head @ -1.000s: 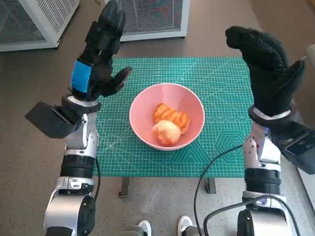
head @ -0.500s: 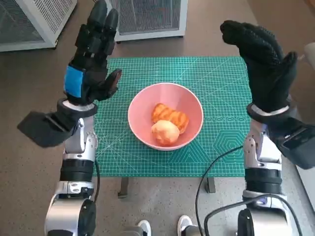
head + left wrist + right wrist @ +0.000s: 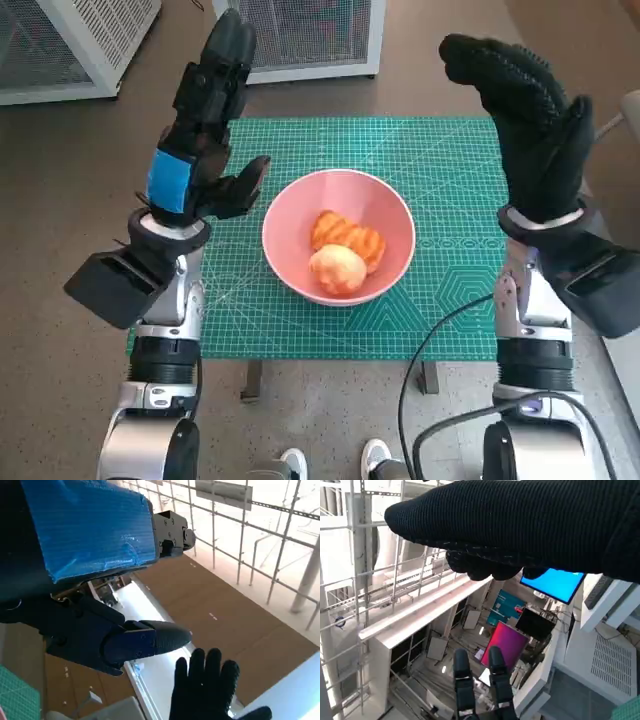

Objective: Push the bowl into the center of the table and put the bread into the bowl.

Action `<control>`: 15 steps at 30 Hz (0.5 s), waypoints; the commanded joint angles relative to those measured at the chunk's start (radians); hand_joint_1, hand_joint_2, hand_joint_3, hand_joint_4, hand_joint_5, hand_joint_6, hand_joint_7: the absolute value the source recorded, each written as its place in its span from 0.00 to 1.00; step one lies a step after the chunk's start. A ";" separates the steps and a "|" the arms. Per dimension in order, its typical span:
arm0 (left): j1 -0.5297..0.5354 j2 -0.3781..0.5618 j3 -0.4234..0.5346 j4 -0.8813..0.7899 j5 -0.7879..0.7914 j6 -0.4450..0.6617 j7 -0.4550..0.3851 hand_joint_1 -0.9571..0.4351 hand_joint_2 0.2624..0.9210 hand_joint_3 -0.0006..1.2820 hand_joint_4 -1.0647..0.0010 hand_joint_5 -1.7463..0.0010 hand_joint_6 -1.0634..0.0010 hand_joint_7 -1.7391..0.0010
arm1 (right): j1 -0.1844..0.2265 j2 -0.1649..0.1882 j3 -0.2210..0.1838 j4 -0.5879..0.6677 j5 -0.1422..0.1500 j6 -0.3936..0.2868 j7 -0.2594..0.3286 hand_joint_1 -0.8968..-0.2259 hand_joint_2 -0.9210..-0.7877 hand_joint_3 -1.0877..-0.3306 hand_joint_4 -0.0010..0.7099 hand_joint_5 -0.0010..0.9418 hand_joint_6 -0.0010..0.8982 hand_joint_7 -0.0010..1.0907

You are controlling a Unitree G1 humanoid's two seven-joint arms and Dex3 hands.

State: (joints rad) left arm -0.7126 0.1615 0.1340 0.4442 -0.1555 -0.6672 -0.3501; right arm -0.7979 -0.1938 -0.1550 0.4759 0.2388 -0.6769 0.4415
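The pink bowl (image 3: 339, 236) sits mid-worktop (image 3: 450, 160) with the bread (image 3: 347, 237) inside. The left hand (image 3: 200, 140) and right hand (image 3: 535, 120) are raised, fingers apart, holding nothing. Dropping either arm carelessly could clip the rim and tip the bowl

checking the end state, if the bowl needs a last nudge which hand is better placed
Left, marginally: the left hand hangs raised beside the bowl, which holds the bread; the right hand is raised farther away. Both are empty.
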 commanded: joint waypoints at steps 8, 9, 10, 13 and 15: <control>0.023 0.018 -0.007 -0.043 -0.007 0.031 0.004 0.17 1.00 0.44 0.96 1.00 0.96 0.90 | 0.020 -0.009 0.006 -0.002 -0.015 -0.005 -0.011 0.45 0.00 0.48 0.31 0.00 0.00 0.55; 0.023 0.018 -0.008 -0.044 -0.007 0.032 0.003 0.17 1.00 0.44 0.96 1.00 0.96 0.90 | 0.020 -0.009 0.006 -0.001 -0.015 -0.006 -0.011 0.46 0.00 0.48 0.31 0.00 0.00 0.55; 0.024 0.018 -0.008 -0.046 -0.007 0.033 0.004 0.17 1.00 0.44 0.96 1.00 0.96 0.90 | 0.020 -0.009 0.006 -0.002 -0.017 -0.008 -0.012 0.46 0.00 0.48 0.31 0.00 0.00 0.56; 0.028 0.017 -0.009 -0.054 -0.008 0.038 0.005 0.17 1.00 0.44 0.96 1.00 0.96 0.89 | 0.020 -0.008 0.007 -0.002 -0.021 -0.012 -0.016 0.46 0.00 0.48 0.31 0.00 0.00 0.56; 0.029 0.017 -0.009 -0.056 -0.012 0.039 0.002 0.17 1.00 0.44 0.96 1.00 0.97 0.89 | 0.019 -0.009 0.008 -0.001 -0.022 -0.013 -0.017 0.46 0.00 0.48 0.31 0.00 0.00 0.56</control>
State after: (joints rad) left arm -0.6995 0.1732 0.1295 0.4064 -0.1595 -0.6356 -0.3499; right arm -0.7973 -0.1945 -0.1514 0.4724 0.2294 -0.6896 0.4302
